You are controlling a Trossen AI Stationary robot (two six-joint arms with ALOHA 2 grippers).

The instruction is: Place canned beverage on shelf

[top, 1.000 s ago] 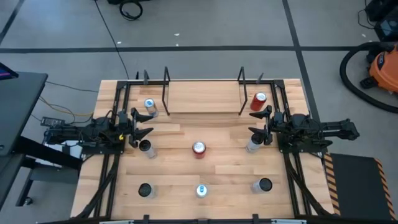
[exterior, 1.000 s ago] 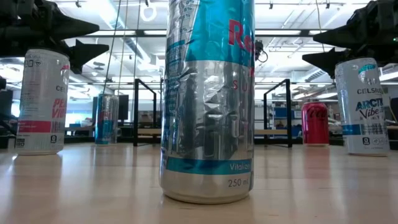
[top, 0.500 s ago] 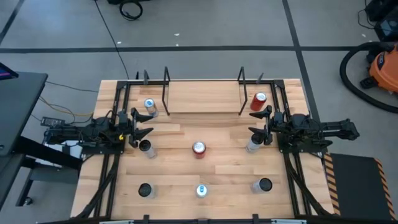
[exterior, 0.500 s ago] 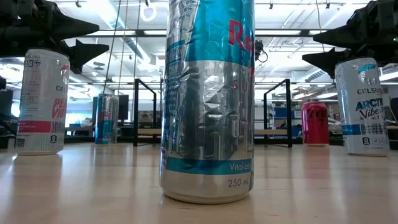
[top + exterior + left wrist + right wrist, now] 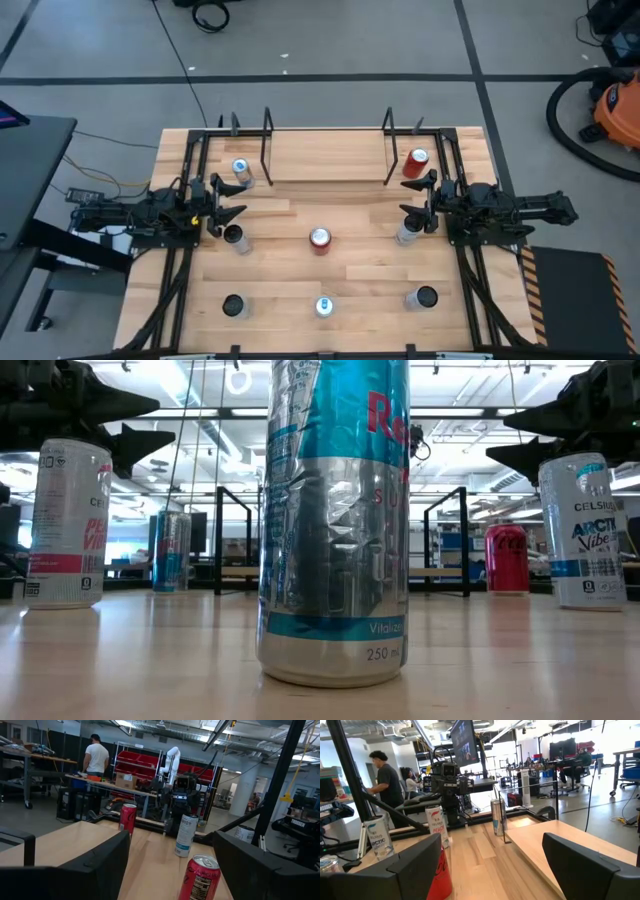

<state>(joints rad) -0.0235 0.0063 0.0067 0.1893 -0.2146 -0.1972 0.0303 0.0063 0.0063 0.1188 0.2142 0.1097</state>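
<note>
Shelf (image 5: 327, 158) stays bare; both pincers unmoved since a second ago.

**Eight cans on the tabletop, both arms over the side edges**

The shelf (image 5: 328, 158) lies at the far edge of the tabletop (image 5: 290, 270), nothing on its board. A blue can (image 5: 241, 172) stands just left of it, a red can (image 5: 415, 163) just right. The left gripper (image 5: 228, 200) and right gripper (image 5: 415, 196) stand with jaws apart, each beside a silver can (image 5: 235, 238) (image 5: 406, 233). Another red can (image 5: 319, 240) stands mid-table. Three cans (image 5: 323, 306) line the near edge.
</note>
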